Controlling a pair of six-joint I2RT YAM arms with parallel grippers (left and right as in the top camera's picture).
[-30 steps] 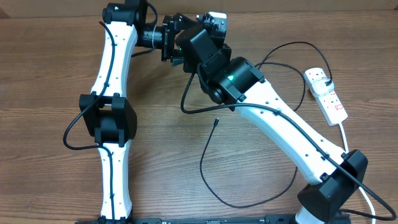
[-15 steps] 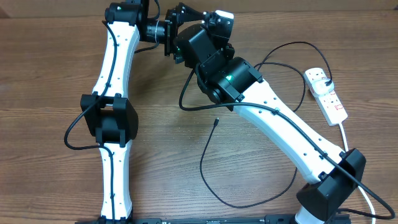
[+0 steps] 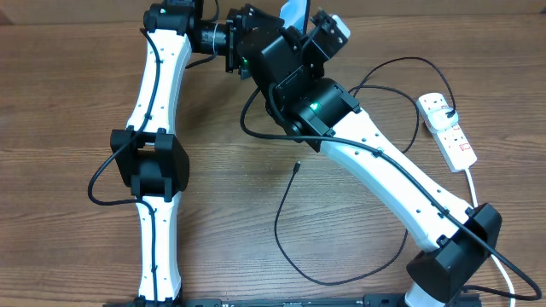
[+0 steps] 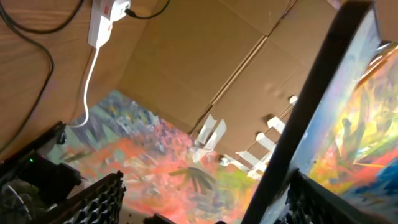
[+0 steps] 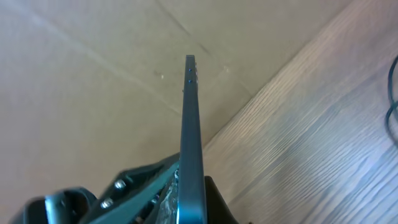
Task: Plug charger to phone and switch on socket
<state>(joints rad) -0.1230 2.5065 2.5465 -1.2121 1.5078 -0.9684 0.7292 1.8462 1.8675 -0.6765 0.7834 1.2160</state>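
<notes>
My right gripper [image 3: 299, 27] is shut on the phone [image 3: 293, 12] at the far middle of the table. In the right wrist view the phone [image 5: 191, 124] stands edge-on between the fingers of that gripper [image 5: 191, 179]. My left gripper [image 3: 241, 36] is open right beside it. In the left wrist view the phone [image 4: 348, 124] rises close to the right finger [image 4: 320, 202], with the left gripper [image 4: 211, 196] wide open. The charger's plug tip [image 3: 296, 166] lies loose on the table. Its black cable [image 3: 341, 275] loops round towards the socket [image 3: 450, 130] at the right.
A thick white cord [image 3: 473, 183] runs from the socket towards the right arm's base. The socket [image 4: 102, 22] and this cord [image 4: 87, 87] also show in the left wrist view. A cardboard wall [image 5: 93, 68] stands behind the table. The left arm's own black cable [image 3: 102, 183] loops at the left.
My right gripper has swung the phone up and towards the back edge, turning it on end. My left gripper has barely moved. Cable tip and socket have not moved.
</notes>
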